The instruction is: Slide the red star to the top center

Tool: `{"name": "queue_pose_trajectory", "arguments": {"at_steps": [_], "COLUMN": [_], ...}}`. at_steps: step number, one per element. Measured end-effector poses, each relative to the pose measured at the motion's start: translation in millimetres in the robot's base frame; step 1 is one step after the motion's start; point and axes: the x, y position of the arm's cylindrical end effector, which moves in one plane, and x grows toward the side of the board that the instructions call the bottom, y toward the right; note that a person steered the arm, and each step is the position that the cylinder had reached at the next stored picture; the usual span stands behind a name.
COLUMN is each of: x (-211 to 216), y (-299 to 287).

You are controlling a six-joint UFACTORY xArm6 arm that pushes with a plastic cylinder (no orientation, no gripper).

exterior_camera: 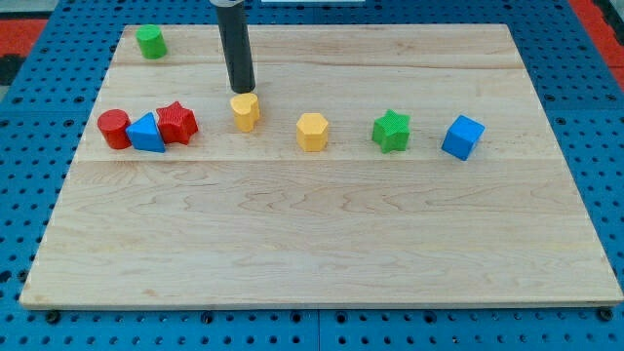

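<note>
Tip: your tip (242, 91) sits just above the yellow block (245, 111), near the table (322, 244)'s top edge.
Red star (176, 123): touching the blue triangle (146, 134), toward the left edge.
Tool: a bare rod, no jaws.

Pale wooden board (322, 253) on a blue perforated surface (29, 195), evenly lit

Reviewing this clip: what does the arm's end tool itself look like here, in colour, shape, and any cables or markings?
Only the tool shows: a straight, dark grey-black cylindrical rod entering from the view's top, with a slightly glossy surface and a blunt, rounded tip. No cables, labels or markings are visible on it. The rest of the arm is out of frame.
</note>
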Motion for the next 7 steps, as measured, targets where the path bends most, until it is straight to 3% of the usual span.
{"name": "queue_pose_trajectory", "arguments": {"at_steps": [1, 2, 4, 7], "x": [3.7, 3.8, 66.9, 170.9], "y": [-16.0, -69.0, -88.7, -72.4]}}
